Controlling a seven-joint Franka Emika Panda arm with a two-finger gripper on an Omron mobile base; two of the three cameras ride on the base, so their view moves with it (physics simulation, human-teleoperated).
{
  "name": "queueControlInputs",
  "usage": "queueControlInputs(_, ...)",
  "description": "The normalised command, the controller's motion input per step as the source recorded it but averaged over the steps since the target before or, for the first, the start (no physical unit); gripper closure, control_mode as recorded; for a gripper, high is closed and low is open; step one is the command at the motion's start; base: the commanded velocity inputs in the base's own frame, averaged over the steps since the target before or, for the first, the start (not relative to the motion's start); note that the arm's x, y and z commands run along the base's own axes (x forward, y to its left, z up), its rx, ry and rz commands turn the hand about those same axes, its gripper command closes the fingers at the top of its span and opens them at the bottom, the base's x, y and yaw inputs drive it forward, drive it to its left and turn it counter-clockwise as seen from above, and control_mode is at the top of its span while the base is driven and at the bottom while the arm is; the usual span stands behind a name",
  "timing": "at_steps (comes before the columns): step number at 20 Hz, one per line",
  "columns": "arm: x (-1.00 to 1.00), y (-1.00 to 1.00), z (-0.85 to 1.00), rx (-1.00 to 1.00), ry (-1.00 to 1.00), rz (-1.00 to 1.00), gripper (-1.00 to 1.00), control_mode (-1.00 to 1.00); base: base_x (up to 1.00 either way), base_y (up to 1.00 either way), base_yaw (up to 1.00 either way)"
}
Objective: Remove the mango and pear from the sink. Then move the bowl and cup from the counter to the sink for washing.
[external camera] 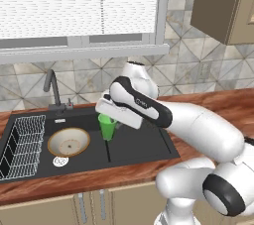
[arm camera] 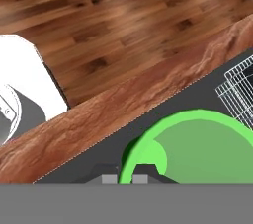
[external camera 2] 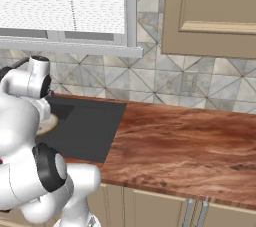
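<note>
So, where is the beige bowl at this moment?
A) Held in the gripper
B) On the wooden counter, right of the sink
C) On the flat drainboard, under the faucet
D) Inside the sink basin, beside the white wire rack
D: in the left base view the bowl lies in the basin of the sink, just right of the wire rack, while the gripper is shut on the green cup.

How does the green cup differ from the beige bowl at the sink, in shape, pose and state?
The cup is bright green, narrow and tapered; the bowl is beige-tan, wide and shallow. The cup is gripped at its rim by the gripper, above the divider beside the basin, while the bowl sits free on the basin floor of the sink. Both stand upright, mouths upward.
</note>
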Motion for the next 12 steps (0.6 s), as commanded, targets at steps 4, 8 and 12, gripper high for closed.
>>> queueControlInputs(4, 0.13, 0.19, -0.27, 0.00, 0.01, -0.11, 1.00, -1.00, 0.00, 0.00, 0.00)
queueControlInputs(8, 0.06, 0.17, -0.28, 0.00, 0.00, -0.12, 1.00, -1.00, 0.00, 0.00, 0.00)
queueControlInputs(12, 0.09, 0.14, -0.33, 0.00, 0.01, -0.11, 1.00, -1.00, 0.00, 0.00, 0.00)
